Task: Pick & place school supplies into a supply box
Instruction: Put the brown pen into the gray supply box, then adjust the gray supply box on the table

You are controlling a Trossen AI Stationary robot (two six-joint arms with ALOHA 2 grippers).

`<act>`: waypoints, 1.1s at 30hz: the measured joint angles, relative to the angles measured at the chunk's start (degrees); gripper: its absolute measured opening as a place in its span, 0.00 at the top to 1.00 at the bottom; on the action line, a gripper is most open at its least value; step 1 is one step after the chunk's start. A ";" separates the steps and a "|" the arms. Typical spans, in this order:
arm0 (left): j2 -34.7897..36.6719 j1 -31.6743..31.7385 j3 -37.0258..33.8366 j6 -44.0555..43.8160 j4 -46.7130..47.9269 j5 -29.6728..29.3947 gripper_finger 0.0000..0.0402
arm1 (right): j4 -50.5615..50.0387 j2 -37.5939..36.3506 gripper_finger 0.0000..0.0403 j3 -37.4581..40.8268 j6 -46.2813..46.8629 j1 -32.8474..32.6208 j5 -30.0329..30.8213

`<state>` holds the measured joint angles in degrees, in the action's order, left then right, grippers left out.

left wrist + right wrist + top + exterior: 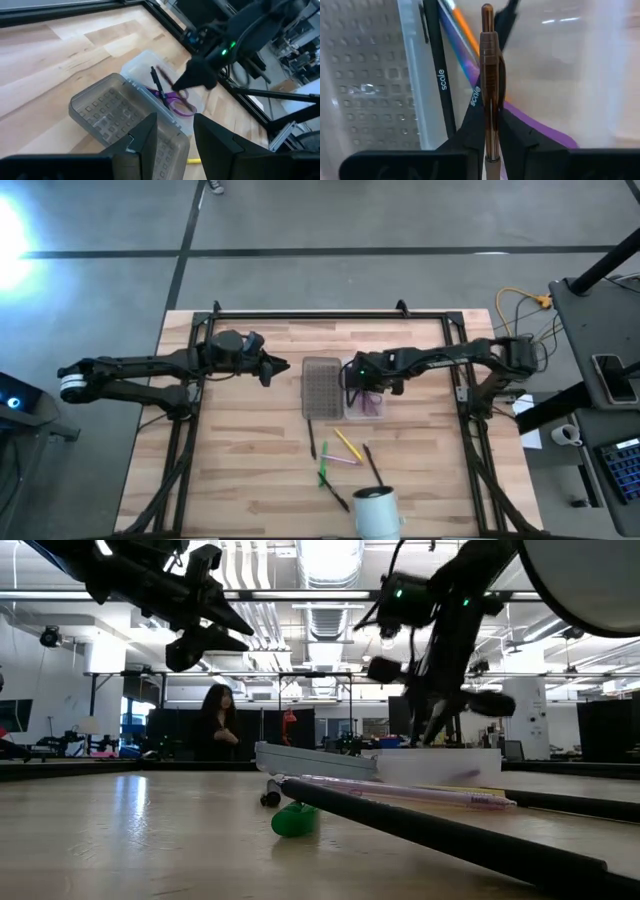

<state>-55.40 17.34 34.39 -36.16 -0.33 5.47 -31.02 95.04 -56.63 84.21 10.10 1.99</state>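
Near the middle of the wooden table [240, 470] the supply box [322, 386] lies open, its grey mesh-textured half to the left and its clear half [364, 404] to the right. Inside the clear half lie the purple-handled scissors [176, 103] and a thin dark pen [159, 88]; the right wrist view shows that dark pen [440, 75] printed with the word "scale", beside a strip of orange and blue.

Directly above the clear half hangs the right gripper [358, 385], pointing down. Its fingers are closed tight around a slim brown pen [488, 80], which stands along the fingers with its tip over the box's contents.

Left of the box, apart from it, the left gripper [272, 367] hovers above the table with its fingers parted a little and nothing between them, its tips aimed towards the mesh half [112, 112].

On the table in front of the box, well apart from both grippers, lie loose supplies: a dark pencil [311, 436], a yellow marker [347, 444], a pink marker [338, 461], a green marker [323, 468] and another dark pen [372, 464]. Beyond them at the table's near edge stands a white cup [376, 513]. Across the room behind the table a person [216, 724] is visible.
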 joint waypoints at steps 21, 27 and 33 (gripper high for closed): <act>0.04 -0.06 0.00 -7.52 15.84 -0.55 0.72 | 3.66 1.79 0.70 -1.68 -13.35 0.03 -2.34; 0.04 -0.06 -1.06 -9.68 21.20 -1.41 0.72 | 4.23 1.50 0.64 -4.07 -17.11 0.06 -2.14; 0.04 -0.06 -1.22 -10.04 20.90 -1.43 0.72 | 7.78 1.54 0.60 -4.72 -18.20 1.01 -0.50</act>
<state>-55.35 17.28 33.17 -46.20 20.57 4.03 -23.24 96.58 -61.36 66.01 11.11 1.50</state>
